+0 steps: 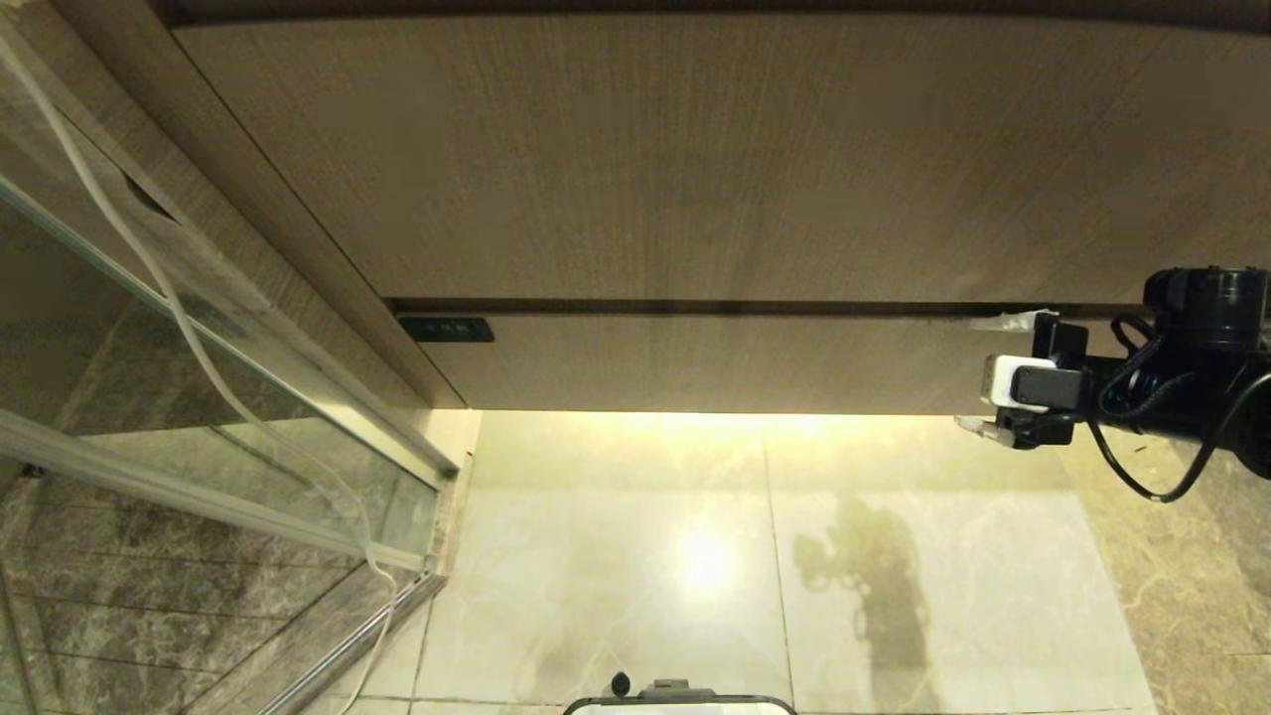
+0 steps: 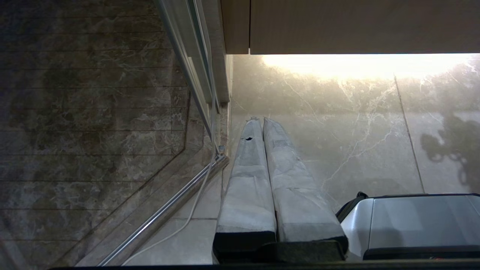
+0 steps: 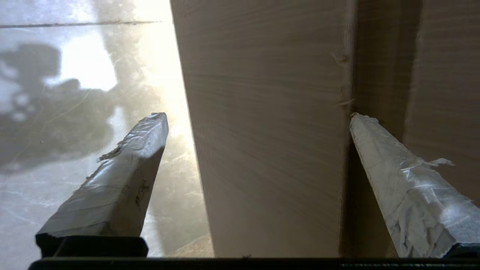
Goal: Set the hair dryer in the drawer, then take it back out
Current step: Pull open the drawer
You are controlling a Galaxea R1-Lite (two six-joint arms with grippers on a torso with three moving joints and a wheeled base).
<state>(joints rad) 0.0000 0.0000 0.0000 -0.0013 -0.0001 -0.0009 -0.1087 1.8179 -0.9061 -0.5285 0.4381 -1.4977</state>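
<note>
Looked like a home bathroom: glossy marble floor tiles [image 1: 616,556], a glass shower partition [image 1: 199,397] at frame left, an underlit wood-grain vanity cabinet [image 1: 695,159] across the top.

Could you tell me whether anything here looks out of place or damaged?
A thin white cord trails down across the glass shower door to the floor. The tape on the open right gripper fingers is frayed. The shallow wood-grain drawer looks shut and square.

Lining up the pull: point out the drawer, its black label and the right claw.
drawer [image 1: 715,362]: head view, middle of its wood-grain front.
black label [image 1: 446,330]: head view, centre of the label.
right claw [image 1: 978,374]: head view, midway between its open fingertips, at the drawer's right end.
</note>
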